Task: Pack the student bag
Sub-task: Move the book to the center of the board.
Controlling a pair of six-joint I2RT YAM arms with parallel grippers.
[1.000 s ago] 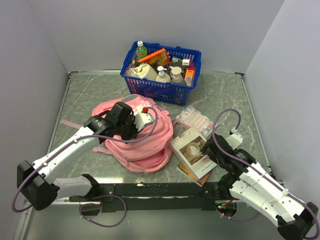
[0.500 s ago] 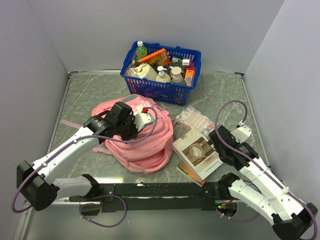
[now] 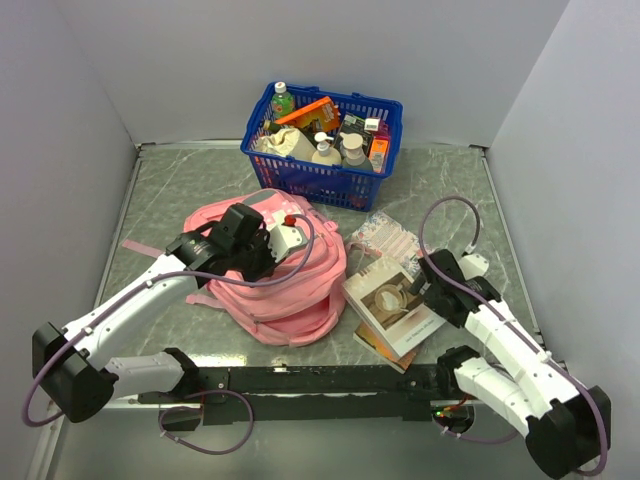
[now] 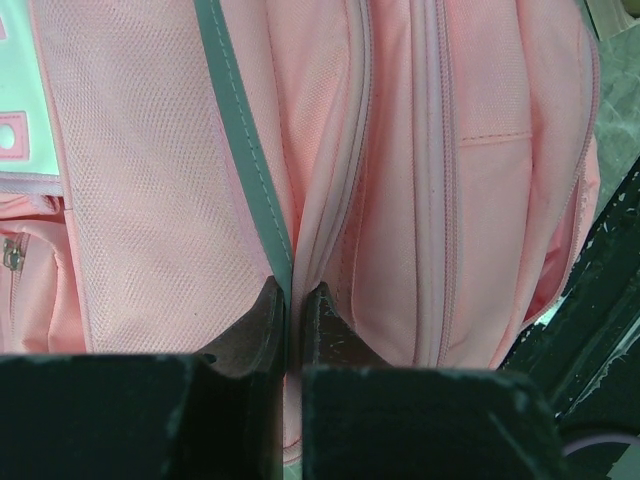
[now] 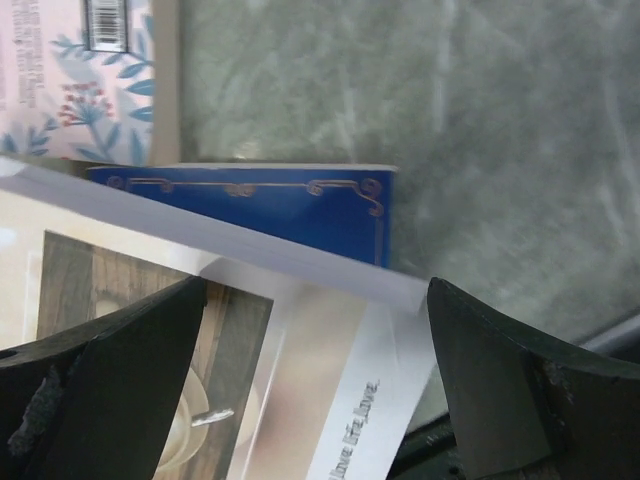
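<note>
Left gripper (image 4: 292,300) pinched almost shut on a fold of the student bag (image 4: 130,200); right gripper (image 5: 316,295) spread wide over a book's corner.
Directly under and ahead of the left fingertips (image 4: 262,320) lay the pink backpack, its grey zip trim (image 4: 245,150) running into the narrow gap between them. Made of soft, light fabric, it would likely sag and slide rather than lift as one piece, so the stiffer trim or zip edge seemed the better place to hold when opening it. Between the right fingers sat the top book (image 5: 300,400), apparently untouched, with a blue book (image 5: 260,205) beneath it.
</note>
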